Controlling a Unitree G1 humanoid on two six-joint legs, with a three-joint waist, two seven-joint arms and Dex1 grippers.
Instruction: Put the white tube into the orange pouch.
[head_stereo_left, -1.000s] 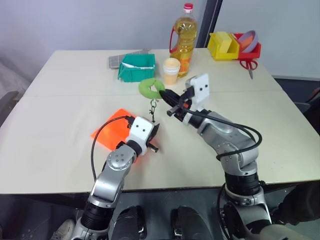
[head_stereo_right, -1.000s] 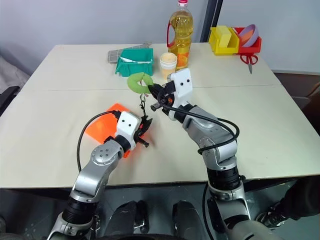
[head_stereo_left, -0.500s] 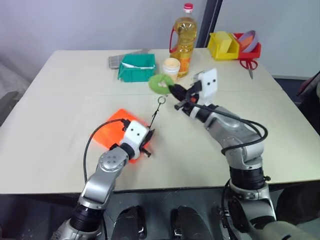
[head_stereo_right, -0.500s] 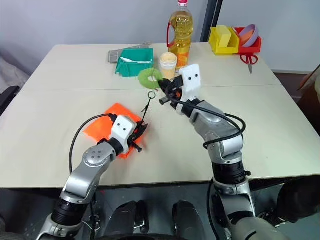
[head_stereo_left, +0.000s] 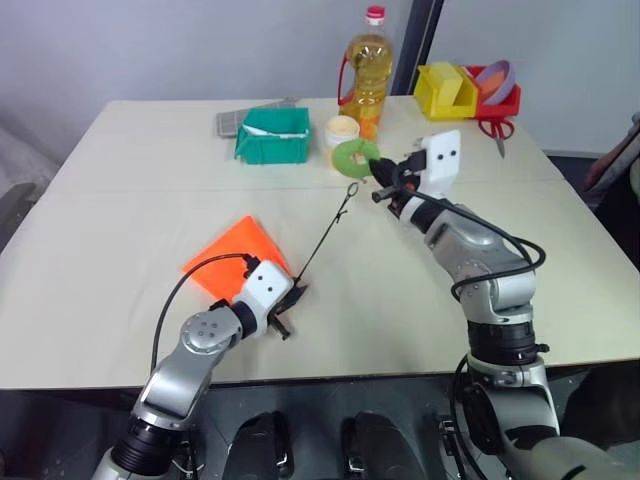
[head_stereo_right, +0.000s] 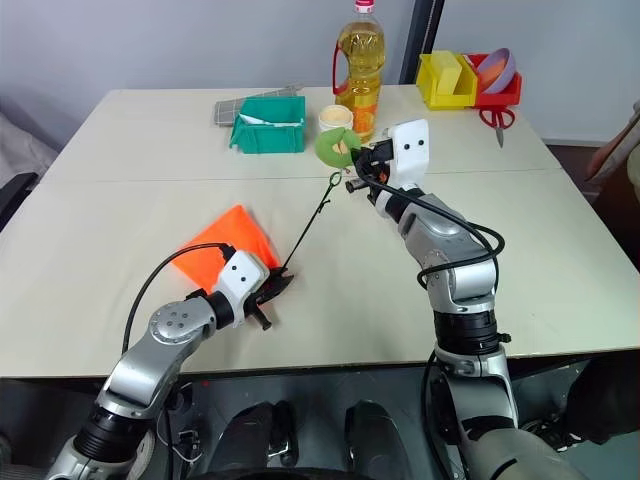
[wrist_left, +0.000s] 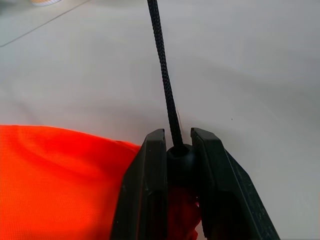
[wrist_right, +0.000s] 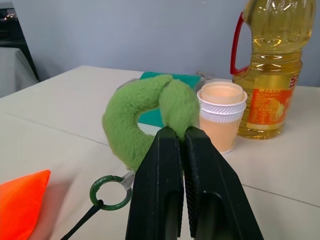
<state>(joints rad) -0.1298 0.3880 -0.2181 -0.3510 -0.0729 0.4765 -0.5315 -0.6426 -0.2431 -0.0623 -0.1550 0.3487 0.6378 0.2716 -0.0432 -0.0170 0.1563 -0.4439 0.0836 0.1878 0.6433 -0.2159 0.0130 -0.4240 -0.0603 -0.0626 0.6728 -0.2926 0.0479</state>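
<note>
The left end effector (wrist_left: 178, 150) pinches the black cord stopper at the flat orange fabric pouch (head_stereo_left: 232, 255) on the counter (head_stereo_left: 120, 200). The right end effector (wrist_right: 181, 145) clamps the fuzzy green ring tag (wrist_right: 145, 117), cord taut.

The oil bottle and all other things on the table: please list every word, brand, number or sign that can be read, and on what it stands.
Nothing can be read.
Oil bottle: its orange label bears white print and a small red mark at the edge, too blurred to read.
Paper cup: no print.
Green bin, yellow bin, orange pouch: no lettering visible.
</note>
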